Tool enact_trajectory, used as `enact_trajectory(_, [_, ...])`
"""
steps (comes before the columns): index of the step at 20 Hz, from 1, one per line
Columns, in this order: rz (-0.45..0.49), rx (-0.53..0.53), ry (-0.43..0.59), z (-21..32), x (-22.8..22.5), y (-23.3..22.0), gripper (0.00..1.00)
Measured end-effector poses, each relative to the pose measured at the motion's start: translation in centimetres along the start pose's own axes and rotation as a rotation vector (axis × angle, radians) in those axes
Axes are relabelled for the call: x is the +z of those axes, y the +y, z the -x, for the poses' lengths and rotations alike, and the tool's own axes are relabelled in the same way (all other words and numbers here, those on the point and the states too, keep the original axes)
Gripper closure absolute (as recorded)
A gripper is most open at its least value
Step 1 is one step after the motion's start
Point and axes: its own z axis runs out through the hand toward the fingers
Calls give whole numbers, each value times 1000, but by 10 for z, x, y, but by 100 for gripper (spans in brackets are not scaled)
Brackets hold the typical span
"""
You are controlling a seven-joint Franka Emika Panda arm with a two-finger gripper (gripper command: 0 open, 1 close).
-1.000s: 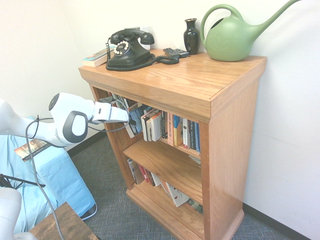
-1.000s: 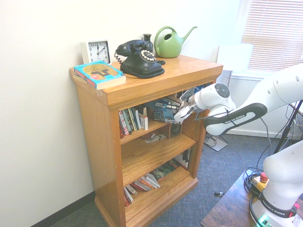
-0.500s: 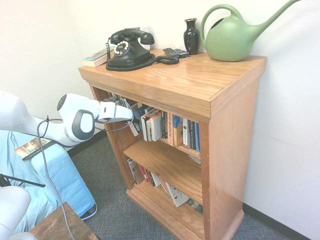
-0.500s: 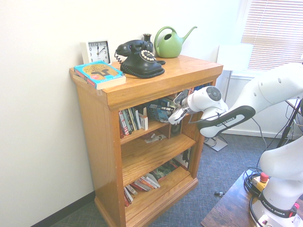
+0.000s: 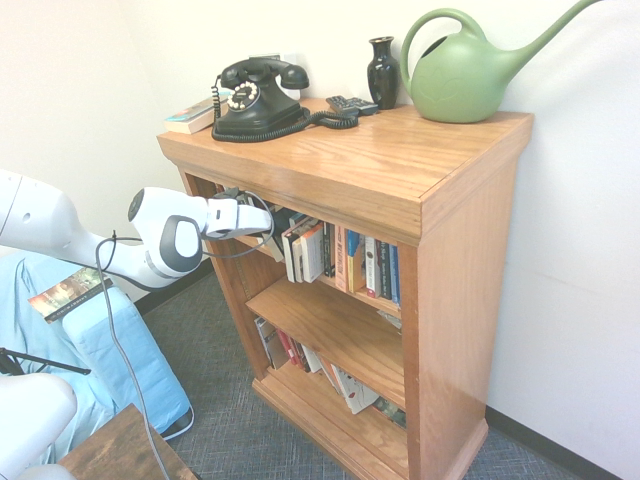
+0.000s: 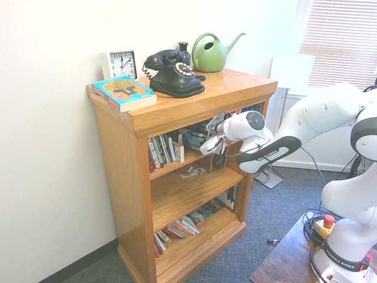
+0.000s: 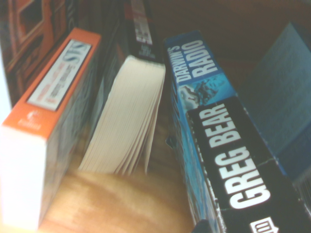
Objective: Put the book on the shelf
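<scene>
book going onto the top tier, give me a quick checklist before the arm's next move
1. Gripper shut on the book: ok.
2. Book inside the shelf top tier: ok, spine reads Greg Bear, Darwin's Radio.
3. Free gap beside the pale-paged book: ok, bare wood shows.
4. Orange-spined book undisturbed: ok, upright.
5. Book standing on the plank: cannot tell.
6. Telephone on top clear of the arm: ok.

Bright, even room light in both exterior views; wrist view dim, softly blurred.
</scene>
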Motion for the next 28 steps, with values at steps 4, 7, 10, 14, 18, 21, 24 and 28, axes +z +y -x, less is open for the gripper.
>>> enact_trajectory(4, [3, 6, 13, -2, 10, 1, 0])
enact_trajectory(7, [4, 10, 14, -4, 14, 2, 0])
enact_trajectory(10, [1, 12, 17, -4, 15, 2, 0])
enact_trajectory(14, [-6, 13, 21, -4, 17, 2, 0])
enact_trajectory(18, [-9, 14, 23, -5, 17, 2, 0])
enact_trajectory(21, [-7, 16, 24, -6, 17, 4, 0])
enact_trajectory(24, [-6, 21, 24, -7, 15, 6, 0])
enact_trajectory(28, [-4, 60, 9, -13, 6, 10, 0])
